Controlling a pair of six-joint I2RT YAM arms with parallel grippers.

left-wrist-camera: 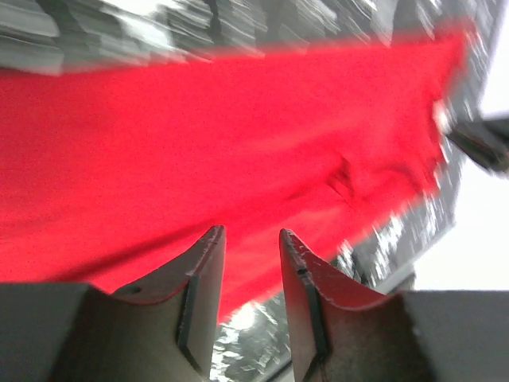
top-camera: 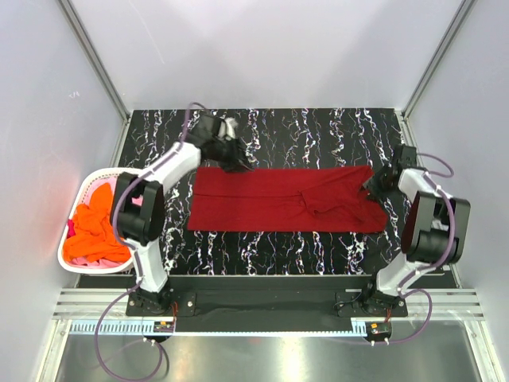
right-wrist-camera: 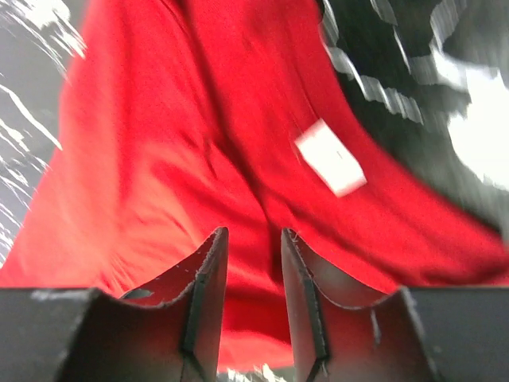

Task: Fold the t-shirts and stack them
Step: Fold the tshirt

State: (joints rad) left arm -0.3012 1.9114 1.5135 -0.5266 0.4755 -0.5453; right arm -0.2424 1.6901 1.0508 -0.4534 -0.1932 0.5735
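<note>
Dark red t-shirt (top-camera: 278,203), motion-blurred in both wrist views

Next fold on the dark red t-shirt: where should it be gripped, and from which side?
Probably toward its middle and at its right end. The dark red t-shirt lies flat as a long strip, so only edges offer a pinch: left gripper down onto the far edge toward the middle, right gripper onto the right end, each from its outer side.

Black white-veined table (top-camera: 318,135), dark red t-shirt (top-camera: 262,199), white basket (top-camera: 94,177), orange shirt (top-camera: 95,239)
</note>
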